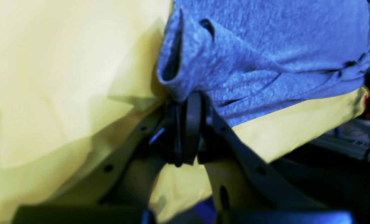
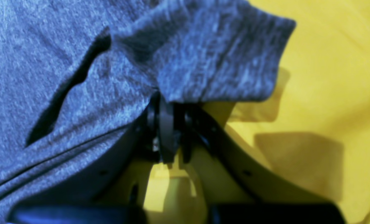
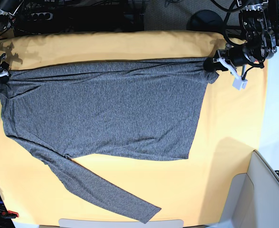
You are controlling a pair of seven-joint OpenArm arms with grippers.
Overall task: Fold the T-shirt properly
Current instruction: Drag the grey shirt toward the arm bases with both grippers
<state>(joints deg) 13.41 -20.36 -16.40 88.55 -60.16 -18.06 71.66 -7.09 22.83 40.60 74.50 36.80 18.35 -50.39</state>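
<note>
The dark-grey T-shirt (image 3: 106,109) lies spread on the yellow-orange cloth, one long sleeve (image 3: 106,192) trailing toward the front edge. Its far edge is stretched taut between both grippers. My left gripper (image 3: 210,64), at the right of the base view, is shut on the shirt's far right corner; in the left wrist view the fingers (image 1: 186,102) pinch the grey fabric (image 1: 265,56). My right gripper (image 3: 1,77), at the left of the base view, is shut on the far left corner; the right wrist view shows it (image 2: 166,104) clamped on the fabric (image 2: 79,62).
The yellow-orange cloth (image 3: 225,142) covers the table. A white camera bracket is fixed to the left arm. A beige bin (image 3: 265,190) stands at the front right. Cables and dark gear (image 3: 82,14) line the back edge.
</note>
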